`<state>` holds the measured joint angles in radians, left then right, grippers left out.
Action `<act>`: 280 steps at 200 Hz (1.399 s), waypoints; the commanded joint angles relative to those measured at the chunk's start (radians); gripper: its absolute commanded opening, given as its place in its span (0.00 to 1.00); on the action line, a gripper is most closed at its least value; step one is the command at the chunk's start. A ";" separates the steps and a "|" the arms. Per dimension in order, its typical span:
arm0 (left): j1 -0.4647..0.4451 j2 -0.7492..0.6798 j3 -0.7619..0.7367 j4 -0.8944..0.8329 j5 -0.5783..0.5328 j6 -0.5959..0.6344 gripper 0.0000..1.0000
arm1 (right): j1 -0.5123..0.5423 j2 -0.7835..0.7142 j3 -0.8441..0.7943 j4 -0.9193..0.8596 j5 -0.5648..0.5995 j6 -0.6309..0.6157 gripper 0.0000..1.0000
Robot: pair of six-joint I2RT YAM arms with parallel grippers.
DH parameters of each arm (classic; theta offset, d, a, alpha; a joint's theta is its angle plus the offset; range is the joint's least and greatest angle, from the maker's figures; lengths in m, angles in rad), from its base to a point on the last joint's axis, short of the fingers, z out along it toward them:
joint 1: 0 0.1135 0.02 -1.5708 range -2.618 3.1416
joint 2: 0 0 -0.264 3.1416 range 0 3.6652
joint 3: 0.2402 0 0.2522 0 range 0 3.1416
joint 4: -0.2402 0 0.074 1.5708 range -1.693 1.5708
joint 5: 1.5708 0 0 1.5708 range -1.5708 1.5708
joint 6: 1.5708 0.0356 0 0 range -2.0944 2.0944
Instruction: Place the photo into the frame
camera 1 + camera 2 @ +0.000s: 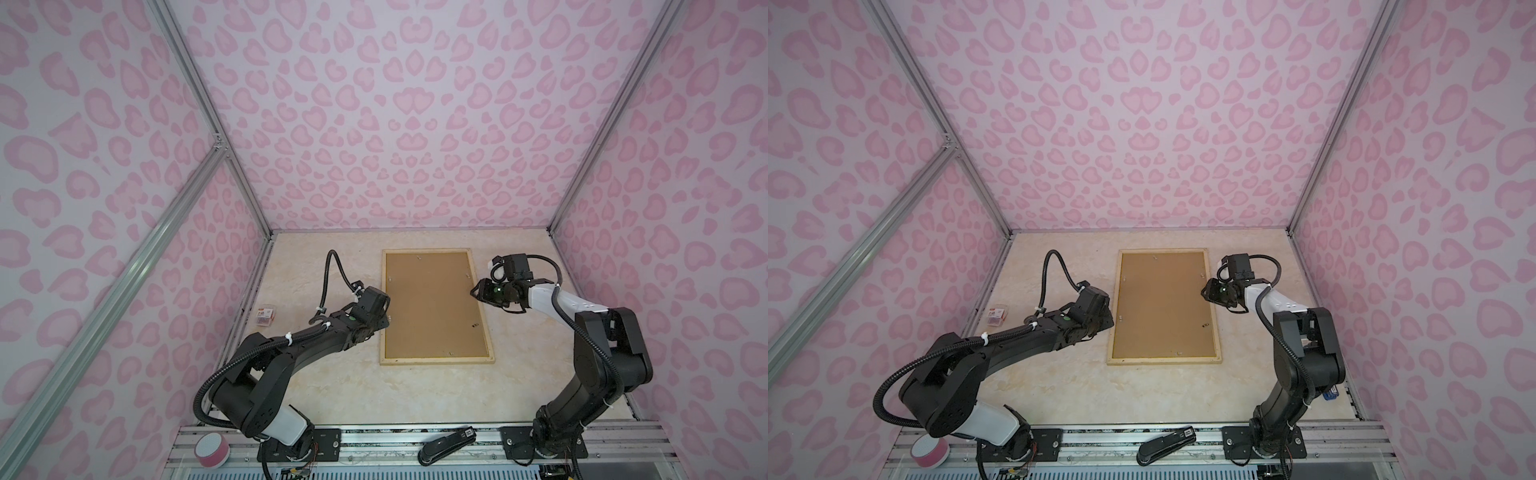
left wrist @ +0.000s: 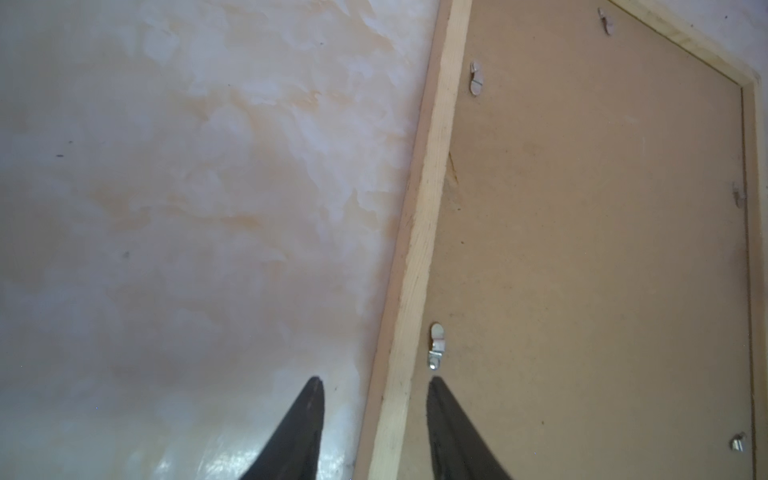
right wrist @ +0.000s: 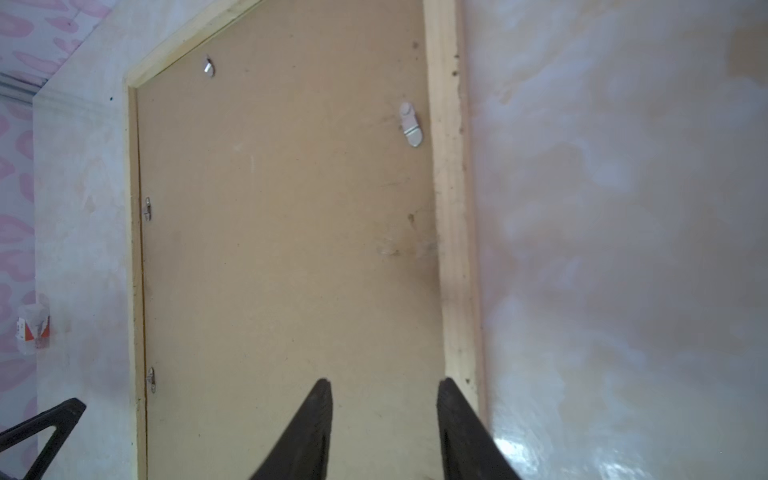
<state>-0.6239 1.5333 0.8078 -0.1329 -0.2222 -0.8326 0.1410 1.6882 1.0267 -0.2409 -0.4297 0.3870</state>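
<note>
The frame is lying face-down on the table, backing board inside it, with no photo showing. The left gripper and right gripper are hovering open and empty over its long rails. These look stiff and probably light, so they are likely the best place to pinch.

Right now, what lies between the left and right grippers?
The frame, lying flat with its brown backing board up; both top views show it.

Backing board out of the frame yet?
No: in a top view the brown backing board lies flat inside the frame.
</note>
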 commanded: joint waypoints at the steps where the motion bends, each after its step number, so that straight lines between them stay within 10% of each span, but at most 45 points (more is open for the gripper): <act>1: 0.001 0.006 -0.010 0.000 0.055 0.022 0.30 | 0.052 0.003 0.023 -0.022 0.023 -0.020 0.37; 100: 0.025 0.003 -0.018 0.028 0.037 0.057 0.35 | 0.346 0.412 0.441 0.035 -0.010 0.021 0.00; 280: 0.161 0.388 0.358 0.019 0.181 0.145 0.24 | 0.408 0.762 0.792 0.079 -0.052 0.111 0.00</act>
<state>-0.4667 1.9057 1.1545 -0.1051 -0.0483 -0.6685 0.5415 2.4260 1.8225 -0.1173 -0.4980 0.4931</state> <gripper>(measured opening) 0.247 0.068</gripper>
